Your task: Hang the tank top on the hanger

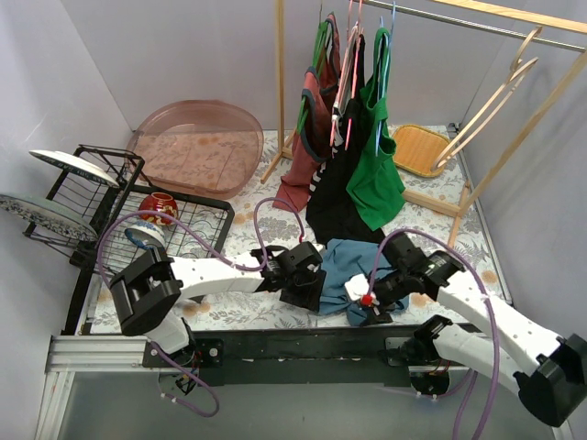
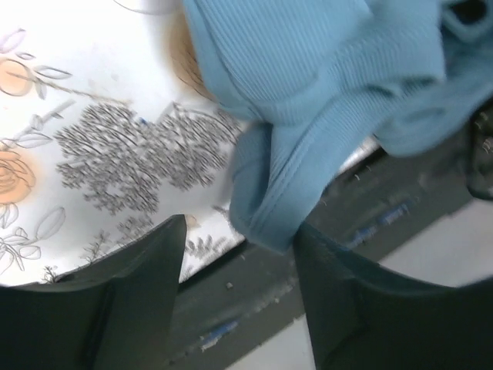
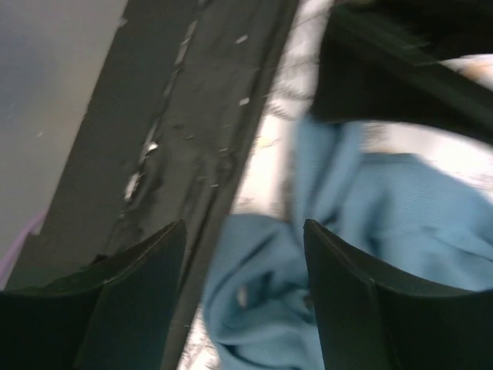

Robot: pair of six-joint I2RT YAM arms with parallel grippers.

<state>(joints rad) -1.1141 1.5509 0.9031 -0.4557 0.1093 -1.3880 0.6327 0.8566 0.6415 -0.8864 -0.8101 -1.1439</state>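
The teal-blue tank top (image 1: pixel 348 268) lies crumpled on the floral tablecloth near the front edge, between my two grippers. My left gripper (image 1: pixel 310 286) is open at its left side; in the left wrist view a folded strap edge of the top (image 2: pixel 308 116) hangs just above the gap of the gripper (image 2: pixel 239 258). My right gripper (image 1: pixel 378 301) is open at its right side; in the right wrist view a bunch of the top (image 3: pixel 254 301) lies between the spread fingers (image 3: pixel 139 277). The pale wooden hanger (image 1: pixel 495 92) hangs on the rail at the back right.
A clothes rack at the back holds a green top (image 1: pixel 374 174), a black top (image 1: pixel 341 192) and a red top (image 1: pixel 307 137) on thin hangers. A pink basin (image 1: pixel 197 147), a dish rack (image 1: pixel 110 206) and a wooden tray (image 1: pixel 420 147) stand around. A black strip (image 1: pixel 303 344) edges the table front.
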